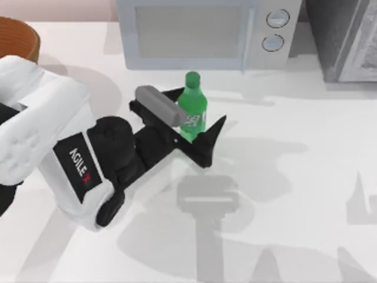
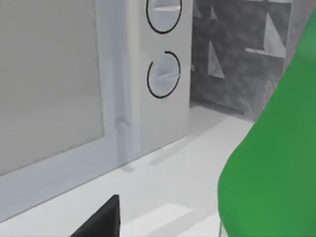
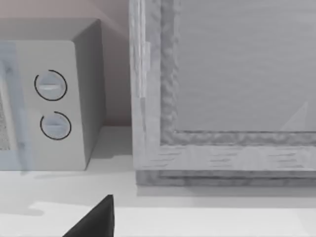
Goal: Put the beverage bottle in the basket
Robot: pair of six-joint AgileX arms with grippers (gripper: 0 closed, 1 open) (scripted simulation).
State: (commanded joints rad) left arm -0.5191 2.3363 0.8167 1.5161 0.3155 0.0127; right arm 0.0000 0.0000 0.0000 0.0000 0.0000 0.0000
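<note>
The green beverage bottle [image 1: 192,109] stands upright in the middle of the table, just in front of the microwave. My left gripper [image 1: 201,106] is open, with one black finger on each side of the bottle's body. In the left wrist view the bottle [image 2: 276,168] looms close, and one black fingertip [image 2: 101,222] stands apart from it. The orange-brown basket [image 1: 17,36] sits at the far left back corner, partly cut off by the picture's edge. A black part of my right gripper [image 3: 94,222] shows low in the right wrist view, facing the back of the table.
A grey microwave [image 1: 200,29] with two round knobs stands at the back, right behind the bottle. A grey textured cabinet [image 1: 347,35] is at the back right. The left arm's white body [image 1: 41,135] lies between bottle and basket.
</note>
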